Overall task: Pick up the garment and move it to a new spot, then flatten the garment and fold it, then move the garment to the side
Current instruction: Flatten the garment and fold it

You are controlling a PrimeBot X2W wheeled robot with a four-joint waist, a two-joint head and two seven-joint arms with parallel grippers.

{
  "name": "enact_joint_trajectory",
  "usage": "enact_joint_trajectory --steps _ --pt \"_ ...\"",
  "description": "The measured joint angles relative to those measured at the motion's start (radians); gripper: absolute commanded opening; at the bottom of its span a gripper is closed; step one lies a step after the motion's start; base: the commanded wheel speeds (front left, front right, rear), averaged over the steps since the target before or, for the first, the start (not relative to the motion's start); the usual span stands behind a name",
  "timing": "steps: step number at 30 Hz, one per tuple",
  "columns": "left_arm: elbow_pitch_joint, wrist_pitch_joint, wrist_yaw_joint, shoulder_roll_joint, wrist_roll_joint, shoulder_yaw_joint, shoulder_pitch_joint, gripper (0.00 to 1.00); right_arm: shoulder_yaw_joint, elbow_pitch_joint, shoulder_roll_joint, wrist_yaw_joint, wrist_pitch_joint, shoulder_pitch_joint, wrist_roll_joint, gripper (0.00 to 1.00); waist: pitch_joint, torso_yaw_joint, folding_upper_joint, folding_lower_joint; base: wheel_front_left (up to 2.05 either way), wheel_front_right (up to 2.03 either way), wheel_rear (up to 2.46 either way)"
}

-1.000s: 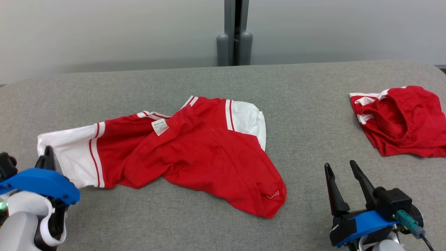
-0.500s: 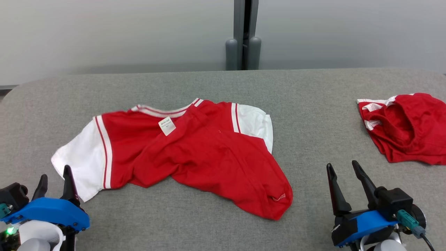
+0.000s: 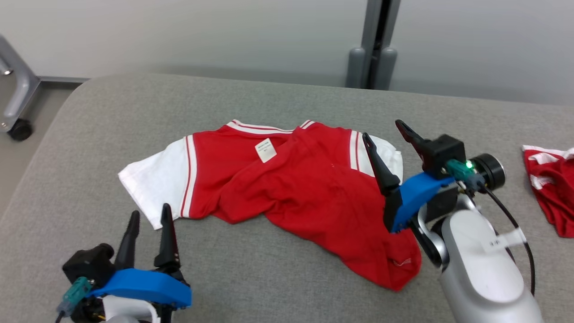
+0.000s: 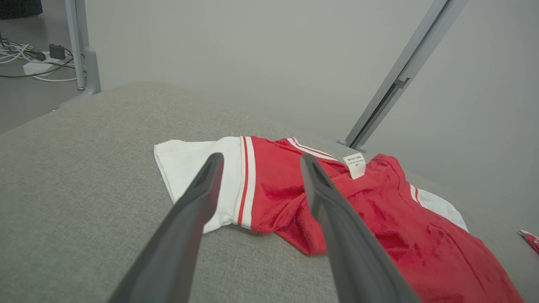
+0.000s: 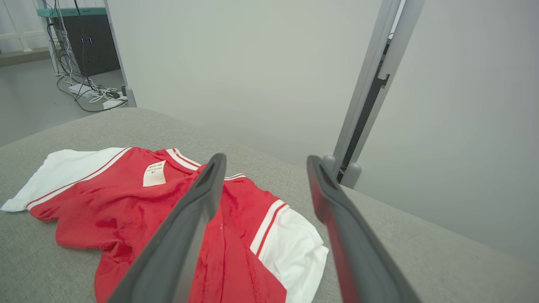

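1. Head view: The shirt (image 3: 291, 188) lay rumpled on the middle of the bench (image 3: 112, 112), with one white sleeve toward the left edge and the hem toward the near edge. Your left claw (image 3: 150, 211) stood wide open and empty by the near edge, just short of that sleeve. Your right claw (image 3: 382, 128), just as wide and empty, hung over the other sleeve. A second red garment (image 3: 549, 188) lay at the right edge.
2. Left wrist view: The fingers (image 4: 198, 202) framed the white sleeve (image 4: 189, 164) and touched nothing. If you closed too early, you would probably nip bare bench.
3. Right wrist view: The red body (image 5: 126, 202) lay folded over itself. A pinch there would likely catch two layers and lock in the crease.
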Motion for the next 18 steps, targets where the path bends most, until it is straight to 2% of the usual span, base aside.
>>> enact_joint_trajectory --steps 3,8,18 --pt "-0.008 -0.008 0.000 -0.039 0.007 -0.032 0.003 1.00 0.026 0.088 0.000 0.000 0.085 -0.112 -0.024 1.00 0.016 0.041 0.0000 0.0000 0.00 0.00 0.00" --pt "0.007 -0.023 -0.023 -0.083 0.019 -0.076 -0.017 1.00 0.030 0.254 -0.003 0.000 0.178 -0.263 -0.032 1.00 0.048 0.121 0.0000 0.0000 0.00 0.00 0.00" --pt "0.049 -0.044 -0.056 -0.132 0.042 -0.119 -0.051 1.00 0.010 0.528 -0.040 0.000 0.282 -0.410 -0.024 1.00 0.120 0.272 0.0000 0.0002 0.00 0.00 0.00"
